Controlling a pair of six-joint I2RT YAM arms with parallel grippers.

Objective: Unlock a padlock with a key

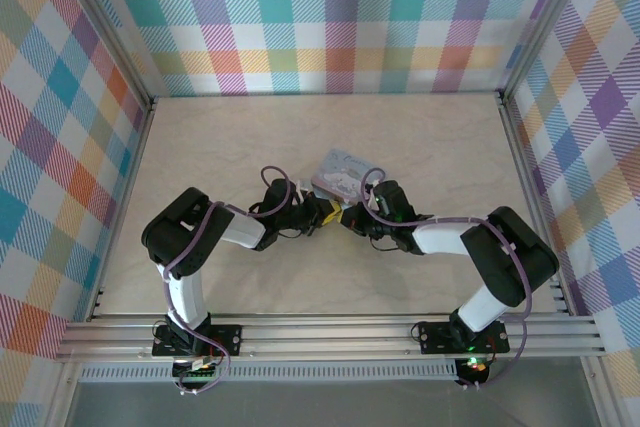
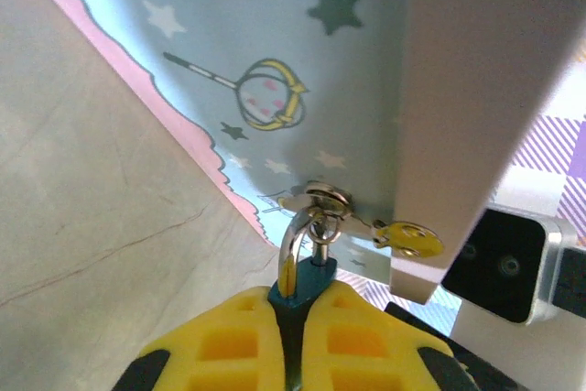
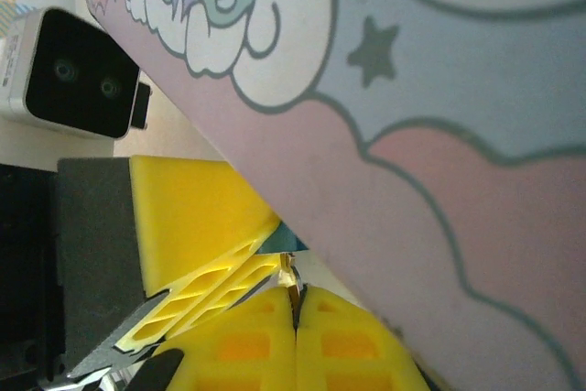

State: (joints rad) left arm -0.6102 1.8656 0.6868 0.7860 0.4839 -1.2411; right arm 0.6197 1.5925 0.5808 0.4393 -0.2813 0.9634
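Small dark blue padlock with a silvery metal shackle [image 2: 300, 283], item one: where do you have it? (desk)

Quantity one. On my left wrist camera I see it pinched between the yellow ribbed fingers of the left gripper [image 2: 298, 307], whose jaws are closed tight on the body. The shackle rises to a silvery metal staple [image 2: 327, 197] on the pale blue rectangular tin printed with stars and a white cartoon figure [image 2: 275, 34]. (operator)

What can't you make out? (desk)

The lower padlock body is buried between the fingers, so I cannot find the keyhole. I also cannot tell whether the shackle is latched. Overhead, both grippers meet just in front of the tin on the pale marbled tabletop [image 1: 250, 137], and the padlock is too small to pick out there. The right gripper [image 3: 295, 304] is closed, fingertips together. A thin sliver of metal shows between them, and I cannot tell what it is. (operator)

Remaining stock? (desk)

Small brass-yellow hasp plate, quantity one, lying against the tin just beside the staple. Tin, one, cut off by the frame in both wrist views. Grippers, two. (operator)
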